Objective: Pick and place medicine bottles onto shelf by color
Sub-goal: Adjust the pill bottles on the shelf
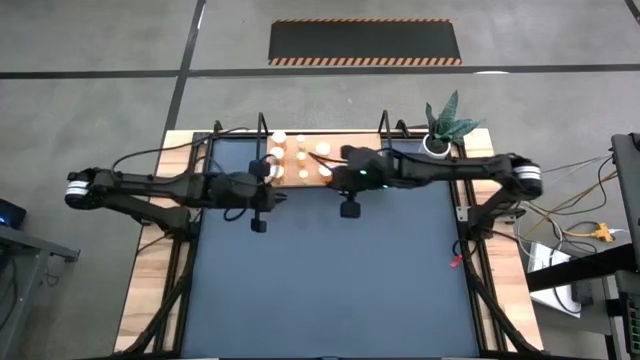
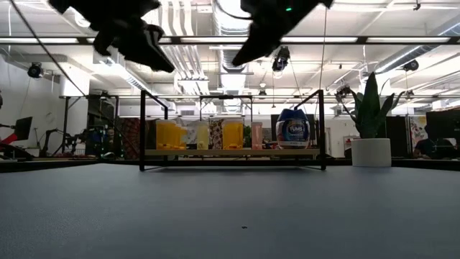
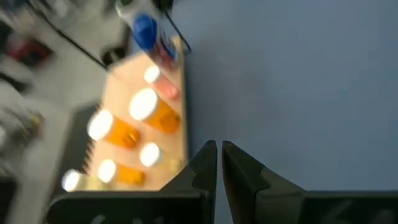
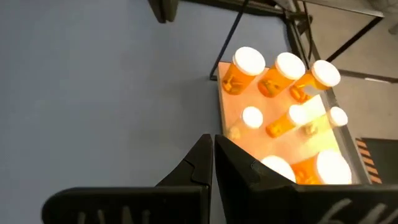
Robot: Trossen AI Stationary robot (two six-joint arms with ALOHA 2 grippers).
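Medicine bottles (image 4: 249,68) standing on shelf (image 2: 230,152); left gripper (image 3: 219,163) and right gripper (image 4: 213,160) clenched empty, hovering beside it.

Even overhead light; left wrist view motion-blurred; low view backlit, ceiling glare.

An industrial lab or workshop hall — exposed ceiling ducts (image 2: 230,21) and strip lights, a concrete floor (image 1: 100,40) with a hazard-striped mat (image 1: 365,42), and equipment racks beyond the bench (image 1: 150,270).
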